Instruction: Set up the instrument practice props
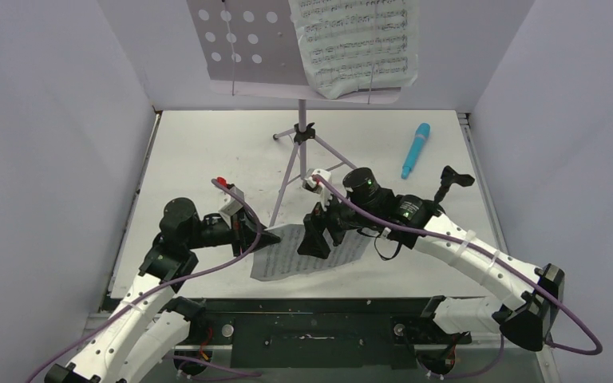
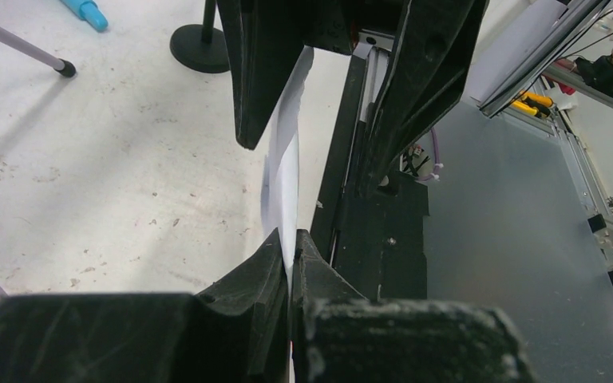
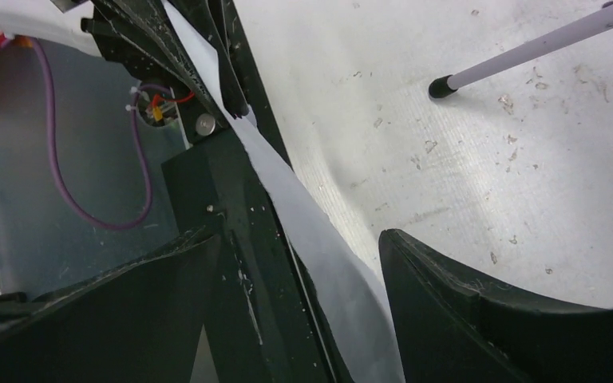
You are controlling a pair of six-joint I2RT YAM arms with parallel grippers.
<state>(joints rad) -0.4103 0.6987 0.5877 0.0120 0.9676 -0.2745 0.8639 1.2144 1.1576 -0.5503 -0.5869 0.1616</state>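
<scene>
Already one sheet-music page (image 1: 359, 44) sits on the lilac music stand (image 1: 231, 48), the second page (image 1: 303, 259) is at the worktop's (image 1: 199, 152) front, pinched in the left claw (image 2: 290, 247) with the right claw (image 1: 323, 239) wide astride it, and the turquoise microphone (image 1: 416, 149) lies unclipped near its mic stand (image 2: 199, 49).

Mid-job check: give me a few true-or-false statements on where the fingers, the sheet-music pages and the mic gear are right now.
1. The left fingers are pinched shut on the edge of the loose page. True.
2. The right fingers are shut on that page. False: they are open, with the page running between them.
3. The microphone sits in the mic stand. False: it lies flat on the table, apart from the stand.
4. A second page is already on the music stand. True.
</scene>
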